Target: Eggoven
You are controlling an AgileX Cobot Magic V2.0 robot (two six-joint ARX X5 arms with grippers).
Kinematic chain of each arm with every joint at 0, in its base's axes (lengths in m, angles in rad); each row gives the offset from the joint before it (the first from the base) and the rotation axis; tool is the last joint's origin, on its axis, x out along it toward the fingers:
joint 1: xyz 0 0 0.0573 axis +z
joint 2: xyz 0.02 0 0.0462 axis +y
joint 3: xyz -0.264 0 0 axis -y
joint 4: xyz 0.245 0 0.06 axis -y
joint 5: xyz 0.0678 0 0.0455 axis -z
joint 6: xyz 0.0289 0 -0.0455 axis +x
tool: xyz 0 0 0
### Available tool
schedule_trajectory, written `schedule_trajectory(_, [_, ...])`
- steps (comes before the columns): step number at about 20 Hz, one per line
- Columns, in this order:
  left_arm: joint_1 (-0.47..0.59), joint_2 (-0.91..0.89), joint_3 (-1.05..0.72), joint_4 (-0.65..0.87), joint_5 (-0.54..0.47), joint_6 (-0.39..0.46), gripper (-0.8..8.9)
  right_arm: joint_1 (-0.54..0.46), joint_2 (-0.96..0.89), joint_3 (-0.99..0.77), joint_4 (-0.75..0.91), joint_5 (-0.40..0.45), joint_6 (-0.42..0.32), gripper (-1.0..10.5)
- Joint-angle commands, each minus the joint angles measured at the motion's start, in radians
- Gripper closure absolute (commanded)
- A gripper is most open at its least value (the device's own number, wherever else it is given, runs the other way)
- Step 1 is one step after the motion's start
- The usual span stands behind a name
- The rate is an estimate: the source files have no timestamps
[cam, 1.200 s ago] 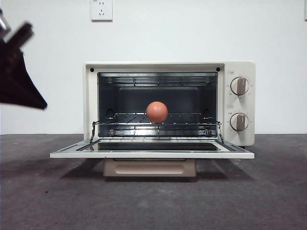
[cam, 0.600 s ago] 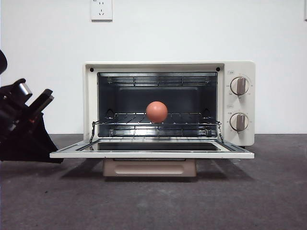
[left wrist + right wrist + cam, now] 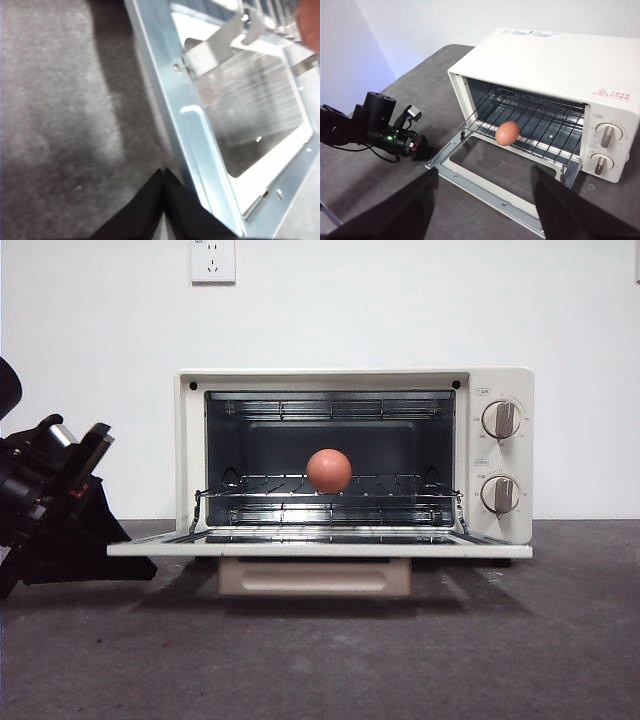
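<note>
**A:** Black and low at the oven's left, what is that?

**B:** That is the left gripper (image 3: 125, 562), down on the grey table (image 3: 320, 660) just beside the left end of the open door (image 3: 320, 549). In its wrist view the two jaws meet at a point, pressed together with nothing between them, right alongside the door's metal frame (image 3: 200, 145).

**A:** How much room is there around that edge?

**B:** Bare tabletop lies open to the left of the door and in front of it. The door hangs level, standing clear of the table, with its tan handle (image 3: 314, 578) below the front edge.

**A:** And the egg?

**B:** The reddish-brown egg (image 3: 329, 471) sits on the wire rack (image 3: 400, 485) inside the cream toaster oven (image 3: 355, 455), about the middle of the cavity. It is well to the right of the left gripper and higher than it, behind the door's hinge line.

**A:** Further right?

**B:** Two knobs (image 3: 499, 419) on the oven's right panel, one above the other. The right gripper (image 3: 482, 200) hovers high in front of the oven, jaws spread wide and empty, well apart from the egg.
</note>
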Motion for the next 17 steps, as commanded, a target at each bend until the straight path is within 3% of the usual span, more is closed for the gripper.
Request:
schedule_trajectory(1, [-0.003, 0.020, 0.005, 0.094, 0.097, -0.091, 8.07, 0.011, 0.006, 0.020, 0.006, 0.004, -0.004, 6.5])
schedule_trajectory(8, [0.020, 0.020, 0.040, 0.463, 0.131, -0.381, 8.07, 0.011, 0.006, 0.020, 0.006, 0.004, 0.002, 6.5])
schedule_trajectory(17, [0.020, 0.014, 0.191, 0.492, 0.066, -0.441, 8.07, 0.011, 0.006, 0.020, -0.069, 0.004, 0.011, 6.5])
